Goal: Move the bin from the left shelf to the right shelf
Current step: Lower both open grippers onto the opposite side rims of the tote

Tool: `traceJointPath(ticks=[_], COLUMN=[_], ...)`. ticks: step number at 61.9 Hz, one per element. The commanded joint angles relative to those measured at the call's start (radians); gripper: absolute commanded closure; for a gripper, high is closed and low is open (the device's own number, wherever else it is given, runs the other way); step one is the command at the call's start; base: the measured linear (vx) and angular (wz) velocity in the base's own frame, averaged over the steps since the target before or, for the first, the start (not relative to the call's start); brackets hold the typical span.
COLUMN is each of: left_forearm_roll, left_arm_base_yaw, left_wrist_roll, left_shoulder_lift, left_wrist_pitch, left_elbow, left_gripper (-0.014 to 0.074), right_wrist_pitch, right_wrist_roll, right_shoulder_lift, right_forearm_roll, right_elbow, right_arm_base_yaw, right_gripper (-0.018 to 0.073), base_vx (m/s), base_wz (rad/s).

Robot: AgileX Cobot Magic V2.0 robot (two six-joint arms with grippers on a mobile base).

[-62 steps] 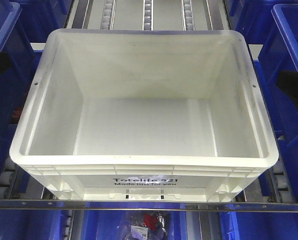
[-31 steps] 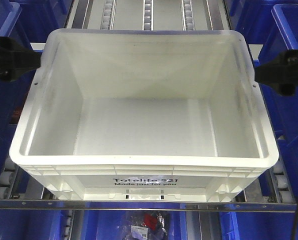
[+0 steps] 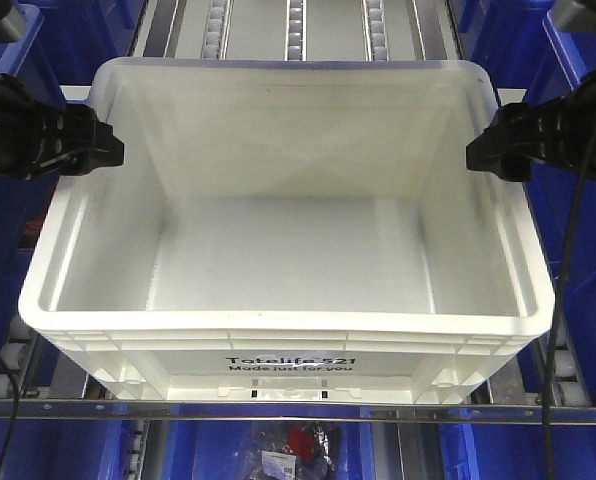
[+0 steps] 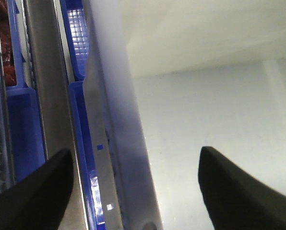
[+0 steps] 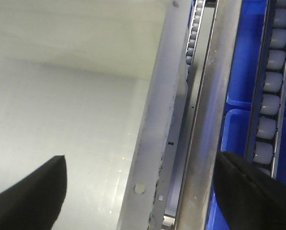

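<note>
The bin (image 3: 288, 322), a large white tote with black "Totelife 521" print on its front, stands empty on the roller shelf in the middle of the front view. My left gripper (image 3: 105, 152) is at the bin's left rim, toward the back. In the left wrist view it (image 4: 133, 191) is open, with one finger outside the bin's left wall (image 4: 116, 115) and one inside. My right gripper (image 3: 484, 152) is at the right rim opposite. It (image 5: 140, 194) is open as well and straddles the right wall (image 5: 157, 110).
Blue bins (image 3: 583, 90) flank the white bin, another (image 3: 8, 80) on the left. Roller tracks (image 3: 296, 25) run behind it. A metal rail (image 3: 298, 410) crosses the front, with a bag of small parts (image 3: 293, 450) below. Rollers (image 5: 270, 91) lie right of the bin.
Both grippers have come inward from the sides. They were clear of the bin a second ago and now reach over its left and right rims. The bin has not moved.
</note>
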Motion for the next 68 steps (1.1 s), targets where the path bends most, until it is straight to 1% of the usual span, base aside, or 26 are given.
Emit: traceJointPath(ticks=[1,25,50,61,68], left_forearm_roll=[-0.024,-0.023,-0.024,-0.024,-0.024], left_arm_base_yaw=[-0.005,-0.005,-0.005,-0.005,-0.005], left_wrist_roll=[-0.003,-0.002,-0.002,-0.002,-0.002], left_shoulder_lift=[-0.004,0.058,0.093,0.107,0.11], left_wrist_pitch=[-0.054,-0.052,-0.062,-0.076,-0.077], left_elbow=[-0.035,-0.035,-0.035,-0.035,-0.035], left_gripper=[0.0075,0.0075,0.0075,0.0075,0.0075], right_wrist_pitch=[-0.057,-0.058,-0.097,-0.104,-0.101], right_wrist_roll=[-0.011,-0.011,-0.012,-0.049,-0.055], right_shoulder_lift=[-0.001,0.07,0.139,0.162,0.174], right_forearm_roll=[0.01,0.01,0.018,0.052,0.053], right_elbow=[-0.035,-0.035,-0.035,-0.035,-0.035], right_arm_base_yaw=[-0.002,-0.002,-0.002,-0.002,-0.002], right_gripper=[-0.0035,-0.0035,-0.0035,-0.0035,-0.0035], base_vx=[0.0,0.0,0.0,0.0,0.0], base_wz=[0.0,0.0,0.0,0.0,0.0])
